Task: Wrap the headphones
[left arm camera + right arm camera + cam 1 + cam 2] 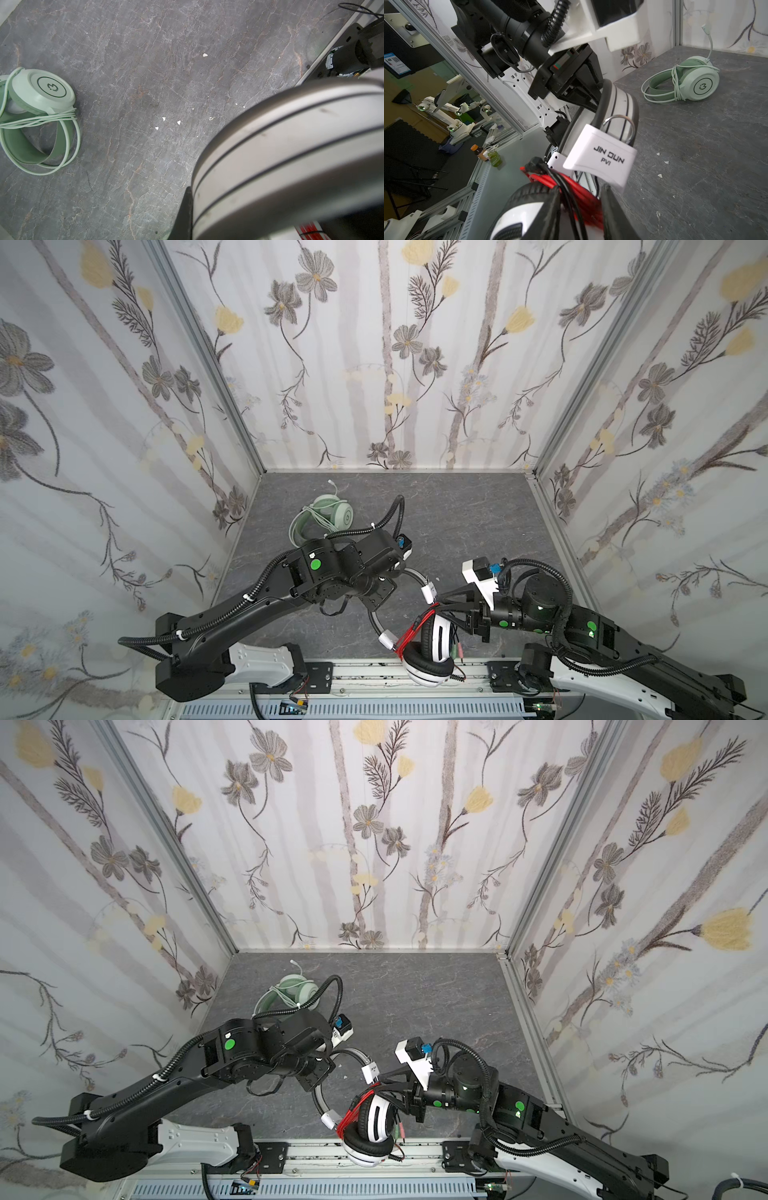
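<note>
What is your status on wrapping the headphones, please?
Left claw shut on white headset's headband; right claw at its red cable, grip unclear. Green headset lies wrapped. Nothing blocking.

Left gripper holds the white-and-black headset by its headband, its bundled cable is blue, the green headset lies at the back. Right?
No: the bundled cable is red, seen in both top views. The left gripper does hold the white-and-black headset by its headband, and the green headset lies at the back.
</note>
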